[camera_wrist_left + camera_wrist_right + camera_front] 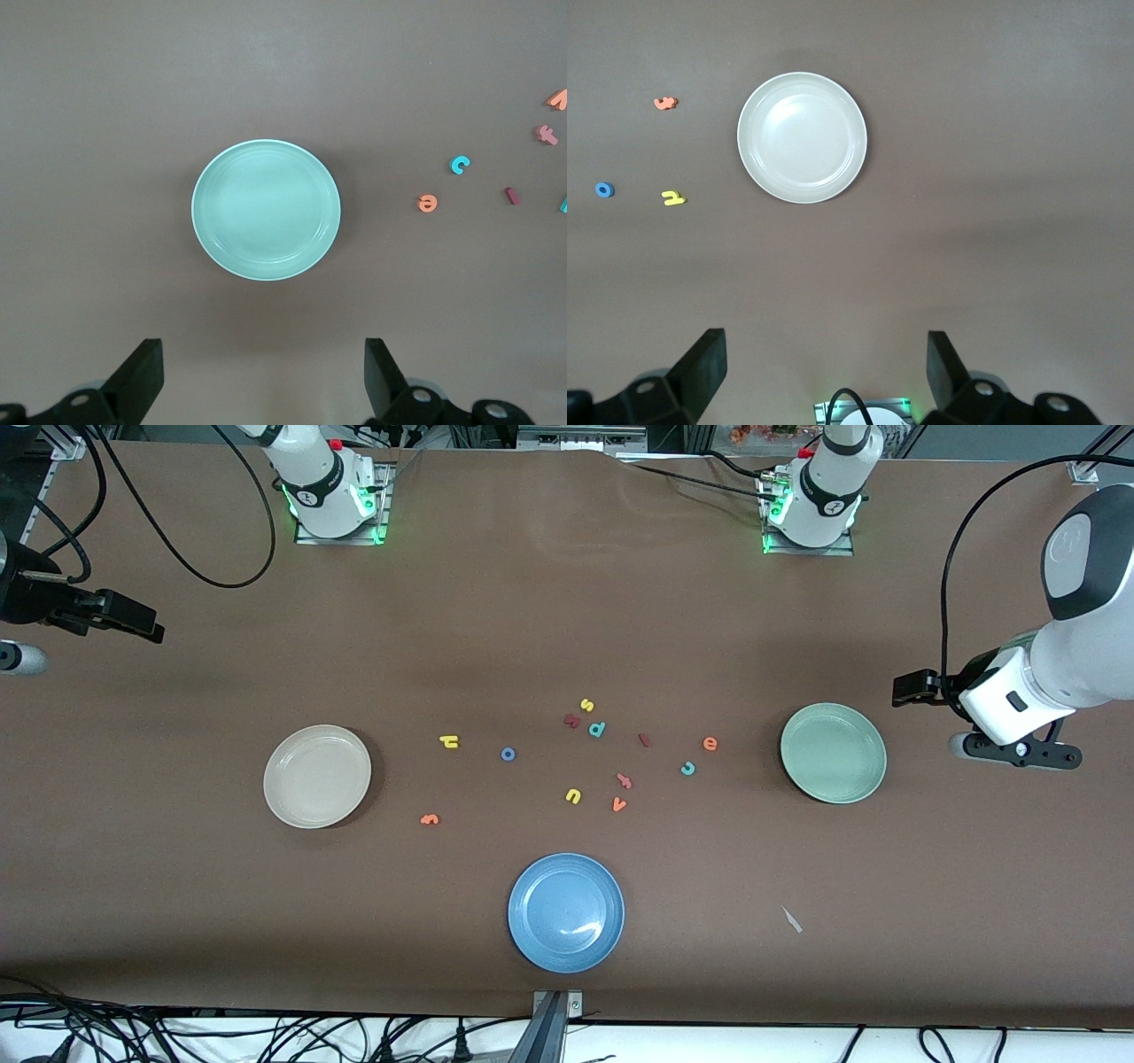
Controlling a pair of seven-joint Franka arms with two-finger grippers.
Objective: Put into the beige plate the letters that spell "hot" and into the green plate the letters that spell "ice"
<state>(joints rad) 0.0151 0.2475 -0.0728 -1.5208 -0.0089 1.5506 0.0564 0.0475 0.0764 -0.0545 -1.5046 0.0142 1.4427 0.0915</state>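
Observation:
The beige plate (317, 776) (802, 137) lies toward the right arm's end of the table, the green plate (833, 752) (266, 210) toward the left arm's end. Between them are scattered the yellow "h" (450, 740) (673, 198), blue "o" (508, 754) (603, 189), pinkish-red "t" (625, 781) (548, 135), dark red "i" (644, 740) (511, 196), teal "c" (687, 768) (460, 165) and orange "e" (710, 743) (427, 204). Both plates hold nothing. My left gripper (264, 376) hangs open and empty high beside the green plate. My right gripper (827, 372) hangs open and empty high beside the beige plate.
A blue plate (566, 911) sits near the front edge. Other letters lie among the task ones: yellow "s" (586, 705), teal "d" (597, 729), a broad dark red letter (571, 721), yellow "u" (573, 795), orange "v" (619, 805), and an orange letter (430, 819) near the beige plate.

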